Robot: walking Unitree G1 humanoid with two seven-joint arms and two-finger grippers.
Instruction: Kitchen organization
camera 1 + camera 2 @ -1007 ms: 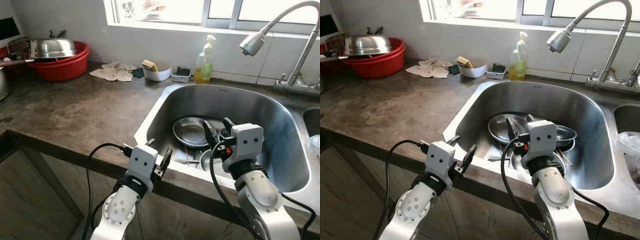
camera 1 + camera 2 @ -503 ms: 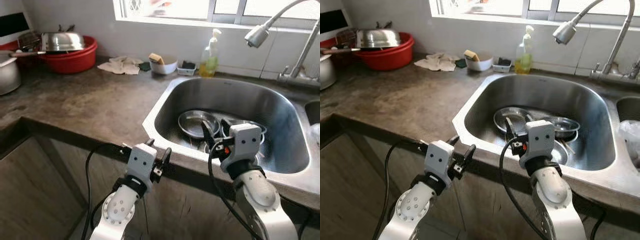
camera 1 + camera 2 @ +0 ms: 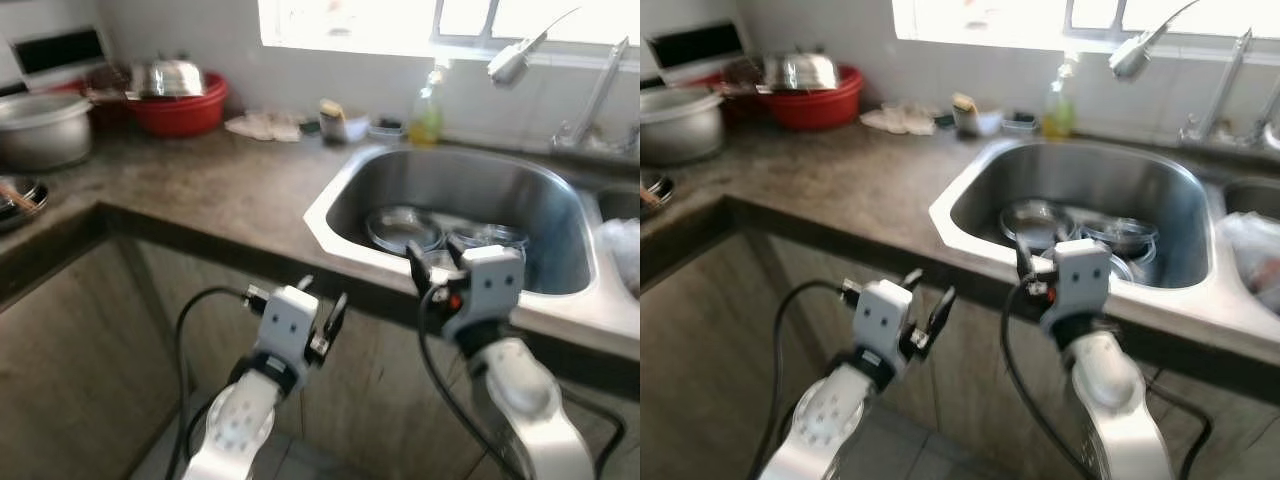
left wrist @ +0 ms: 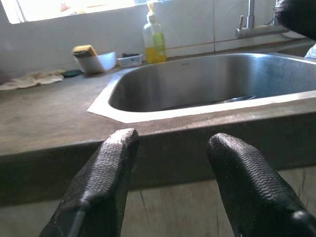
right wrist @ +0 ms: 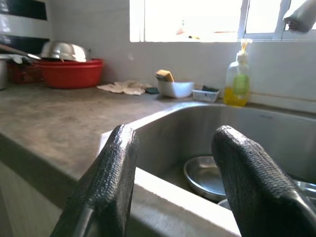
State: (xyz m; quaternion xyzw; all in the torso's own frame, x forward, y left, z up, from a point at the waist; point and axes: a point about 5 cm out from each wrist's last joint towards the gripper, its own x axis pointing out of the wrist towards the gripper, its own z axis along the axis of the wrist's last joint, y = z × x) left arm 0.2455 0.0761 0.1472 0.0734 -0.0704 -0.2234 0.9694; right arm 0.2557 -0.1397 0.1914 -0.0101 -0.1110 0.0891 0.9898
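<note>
Head views, somewhat blurred, show steel dishes (image 3: 405, 228) piled in the sink (image 3: 350, 190) at one o'clock, presumably awaiting sorting. Left gripper (image 3: 322, 312) and right gripper (image 3: 432, 270) hover before the worktop (image 3: 200, 190), jaws spread (both empty).

Silver arms, looping black cables, textured black fingers (image 4: 106, 182).

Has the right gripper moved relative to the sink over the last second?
Yes. The right gripper was over the sink basin above the bowls; now it sits back at the front rim, jaws open, as the robot backs away.
</note>
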